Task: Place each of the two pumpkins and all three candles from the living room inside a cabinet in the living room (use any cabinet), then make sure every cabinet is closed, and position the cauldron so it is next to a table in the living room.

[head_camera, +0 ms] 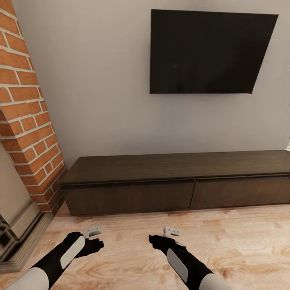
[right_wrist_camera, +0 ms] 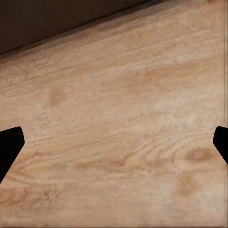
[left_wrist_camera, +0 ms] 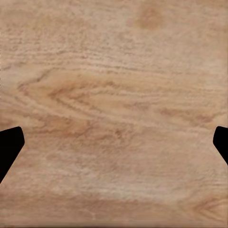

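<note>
In the head view, the cabinet (head_camera: pixel 177 189) stood against the pale wall, long, low and dark brown, its two front panels flush and closed, its flat top bare; its right end ran out of the picture. A black television (head_camera: pixel 207 52) hung on the wall above it, and a brick fireplace (head_camera: pixel 28 121) rose at the left, its lower part cut by the edge. Both arms reached over the wooden floor (head_camera: pixel 133 253) short of the cabinet, the left hand (head_camera: pixel 93 232) and the right hand (head_camera: pixel 171 232) each showing plainly, black with pale parts, though their spread was hard to judge there. In the left wrist view, two dark fingertips (left_wrist_camera: pixel 9 149) sat at opposite edges, spread wide with nothing between them, over bare floorboards (left_wrist_camera: pixel 114 104). In the right wrist view, the fingertips (right_wrist_camera: pixel 9 147) were likewise spread wide and empty above the floor (right_wrist_camera: pixel 118 142), with the cabinet's dark base (right_wrist_camera: pixel 52 19) crossing one corner, mostly cut off.
</note>
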Robot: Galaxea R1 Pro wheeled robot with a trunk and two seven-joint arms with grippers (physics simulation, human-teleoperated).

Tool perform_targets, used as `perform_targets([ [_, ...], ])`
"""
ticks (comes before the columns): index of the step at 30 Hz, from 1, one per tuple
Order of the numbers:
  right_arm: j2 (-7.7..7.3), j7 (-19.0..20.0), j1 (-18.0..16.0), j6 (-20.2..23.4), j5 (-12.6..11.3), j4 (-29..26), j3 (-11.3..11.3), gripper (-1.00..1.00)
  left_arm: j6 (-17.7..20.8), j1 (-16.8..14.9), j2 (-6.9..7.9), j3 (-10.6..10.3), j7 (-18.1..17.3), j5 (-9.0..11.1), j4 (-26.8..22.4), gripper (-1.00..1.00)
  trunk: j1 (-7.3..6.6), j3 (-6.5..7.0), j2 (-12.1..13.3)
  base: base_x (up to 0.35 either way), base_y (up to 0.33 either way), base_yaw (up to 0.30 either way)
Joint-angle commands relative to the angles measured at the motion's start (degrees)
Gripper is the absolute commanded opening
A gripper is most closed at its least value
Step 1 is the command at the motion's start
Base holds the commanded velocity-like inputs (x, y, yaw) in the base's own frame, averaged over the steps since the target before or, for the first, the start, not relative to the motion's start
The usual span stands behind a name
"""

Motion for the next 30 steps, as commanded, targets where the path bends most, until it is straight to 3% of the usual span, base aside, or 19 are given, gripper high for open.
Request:
perform_targets([
  [1,-0.05,-0.5,0.0,0.1,-0.4,0.0,0.4,1.0,0.0,0.0,0.09,-0.3,0.5,0.6,0.0,1.0,-0.04,0.17,0.0,-0.107,0.0,0.0],
  [12,-0.05,-0.7,0.0,0.3,-0.4,0.7,0.4,1.0,-0.1,0.8,-0.08,-0.3,0.4,0.7,0.9,1.0,-0.33,2.6,0.1,-0.272,0.0,0.001],
  [20,0.01,-0.8,0.0,0.2,-0.3,0.8,0.5,1.0,-0.3,1.0,-0.13,-0.4,0.3,3.2,2.7,1.0,-0.53,3.91,0.2,-0.032,0.0,0.135],
  [26,-0.04,-0.9,0.0,0.1,-0.2,1.2,0.5,1.0,-0.3,1.2,0.06,0.3,0.3,3.3,3.4,1.0,-0.69,4.8,0.3,-0.001,0.0,0.175],
  [30,0.05,-0.7,0.0,-0.1,-0.2,3.4,0.6,1.0,-0.5,1.2,0.08,1.1,0.3,3.3,4.8,1.0,-1.44,5.24,1.7,0.0,0.0,0.176],
])
